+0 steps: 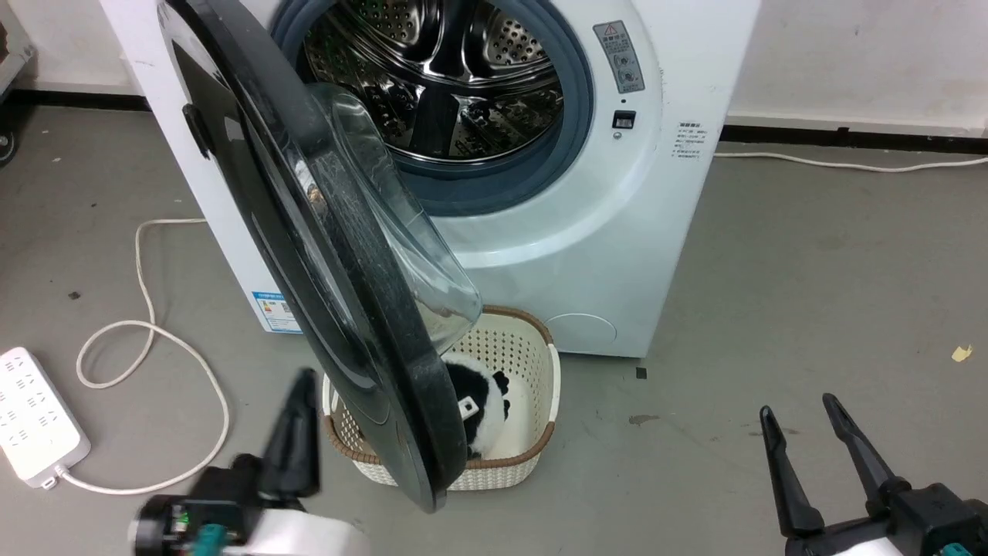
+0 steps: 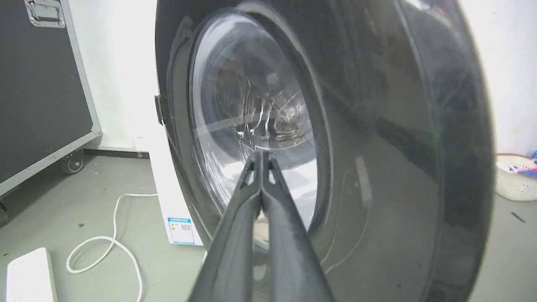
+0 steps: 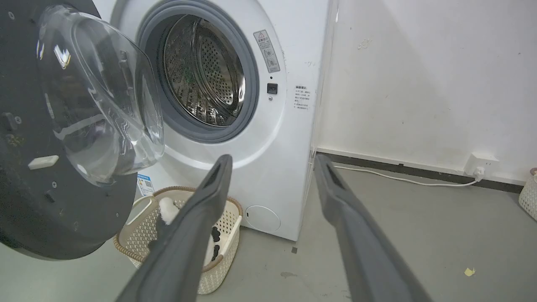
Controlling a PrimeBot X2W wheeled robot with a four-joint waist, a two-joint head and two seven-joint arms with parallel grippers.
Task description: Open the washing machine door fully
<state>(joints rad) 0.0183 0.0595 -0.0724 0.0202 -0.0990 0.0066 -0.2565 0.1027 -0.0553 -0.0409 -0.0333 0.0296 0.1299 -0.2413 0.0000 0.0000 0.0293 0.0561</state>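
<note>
Left gripper [image 2: 261, 154], 2 fingers [image 2: 235, 239] pressed together, faces half-open washing machine door [image 1: 255, 177]; next likely swings it farther left.

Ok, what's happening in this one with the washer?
A two-armed robot is working on the washing machine door, which stands swung well out from the washing machine, leaving the drum exposed, but it is not fully back. The left claw is shut, with its tips aimed at the door's outer face; contact is hard to judge. The right claw hangs open and empty off to the right. A cream basket holding a black-and-white soft toy sits by the door's lower edge.
</note>
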